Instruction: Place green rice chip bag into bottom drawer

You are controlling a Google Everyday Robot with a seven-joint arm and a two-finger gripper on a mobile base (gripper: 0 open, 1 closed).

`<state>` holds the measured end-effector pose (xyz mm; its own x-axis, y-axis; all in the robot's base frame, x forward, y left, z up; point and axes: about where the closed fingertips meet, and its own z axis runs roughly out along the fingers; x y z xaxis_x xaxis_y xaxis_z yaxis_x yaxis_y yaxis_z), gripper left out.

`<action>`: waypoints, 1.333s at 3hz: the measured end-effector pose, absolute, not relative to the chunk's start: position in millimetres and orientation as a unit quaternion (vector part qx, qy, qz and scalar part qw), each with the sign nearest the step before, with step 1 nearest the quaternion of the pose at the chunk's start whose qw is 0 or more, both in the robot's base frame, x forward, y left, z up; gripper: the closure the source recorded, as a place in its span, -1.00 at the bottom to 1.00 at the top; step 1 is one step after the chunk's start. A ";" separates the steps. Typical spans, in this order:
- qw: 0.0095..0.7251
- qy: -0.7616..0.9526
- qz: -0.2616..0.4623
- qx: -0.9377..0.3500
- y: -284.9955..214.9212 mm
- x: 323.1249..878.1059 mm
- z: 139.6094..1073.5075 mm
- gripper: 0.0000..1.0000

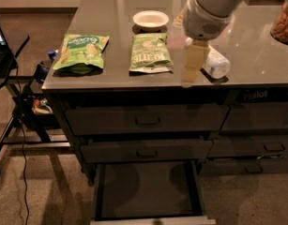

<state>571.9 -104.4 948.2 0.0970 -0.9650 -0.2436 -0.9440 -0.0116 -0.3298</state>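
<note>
Gripper [194,64] hangs over the counter's [249,41] near edge; clenched or released, I cannot tell. Green bag [81,53] lies well left, drawer [150,220] open below. Reaching left, it could grab the nearer olive bag [150,54] instead.

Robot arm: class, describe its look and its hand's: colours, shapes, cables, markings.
The arm is thick, rounded and pale grey-white, swelling into a bulbous wrist. The hand, above the front edge of the counter beside a white bottle, is a cream, blocky piece narrowing downward. No cables or markings show.
</note>
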 end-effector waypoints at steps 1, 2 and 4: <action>0.202 0.651 -0.006 -0.732 -56.3 548.0 961.6 -1.00; 0.202 0.651 -0.005 -0.732 -56.3 548.1 961.6 -1.00; 0.236 0.644 0.032 -0.727 -19.7 611.3 955.9 -1.00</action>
<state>611.3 -19.7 955.9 0.1677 -0.9213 -0.3508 -0.9517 -0.0584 -0.3015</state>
